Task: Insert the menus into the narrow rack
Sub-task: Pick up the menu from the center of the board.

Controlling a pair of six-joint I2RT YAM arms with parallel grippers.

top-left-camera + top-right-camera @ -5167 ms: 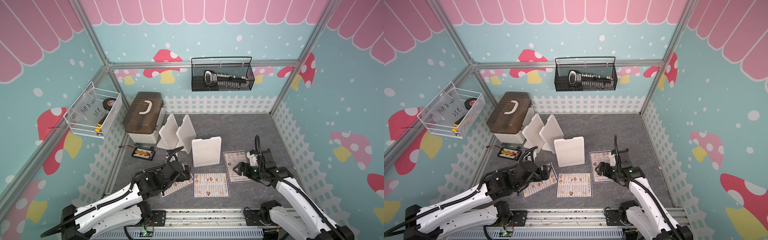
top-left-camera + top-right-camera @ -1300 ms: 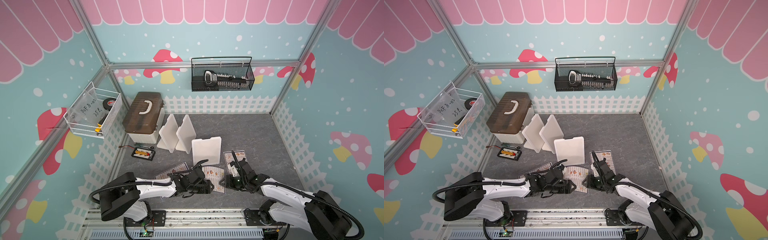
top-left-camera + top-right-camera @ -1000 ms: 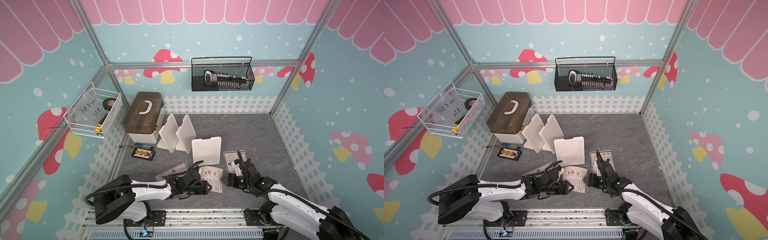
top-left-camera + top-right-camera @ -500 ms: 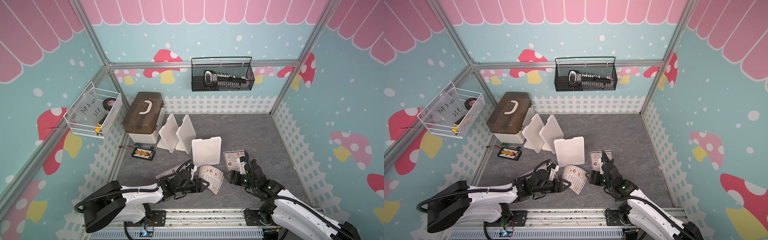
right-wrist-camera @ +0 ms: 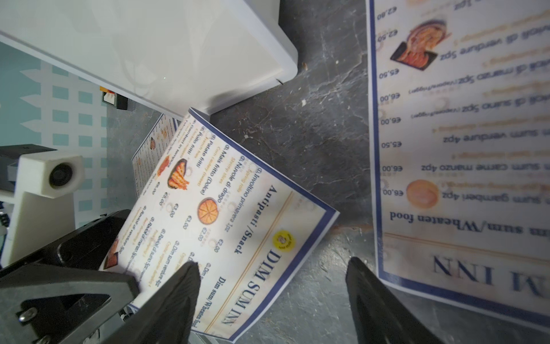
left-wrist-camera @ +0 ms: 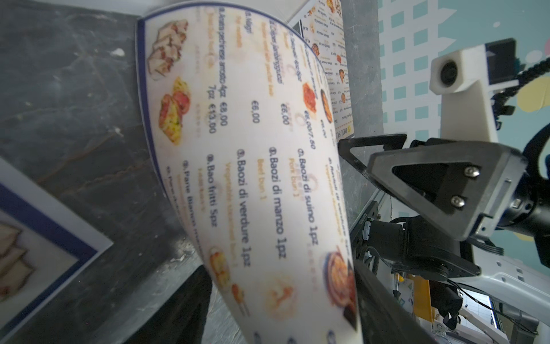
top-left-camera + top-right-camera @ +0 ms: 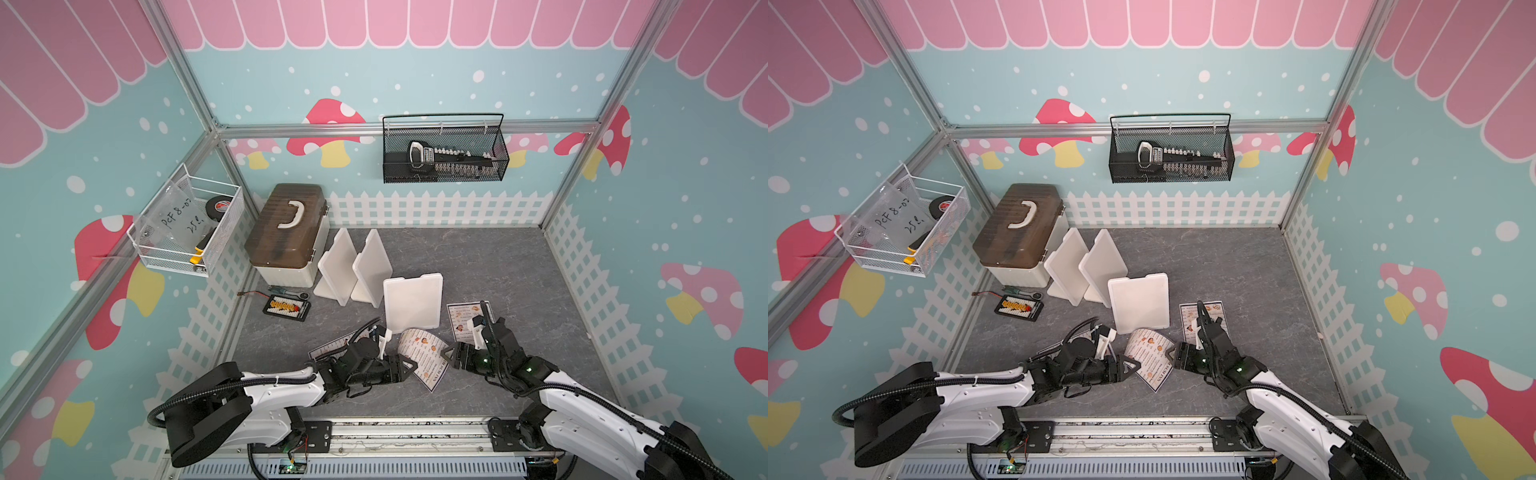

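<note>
Both top views are lit brightly and evenly from overhead, with only soft, short shadows cast on the grey bench point(image 7: 498, 266) around the curled menu point(image 7: 422, 359). In the left wrist view its print is smeared and washed pale. In the right wrist view it is rendered sharp, while the flat menu point(image 5: 461, 149) beside it is blurred and a faint sheen is seen on the white panel point(image 5: 148, 44) next to it.
</note>
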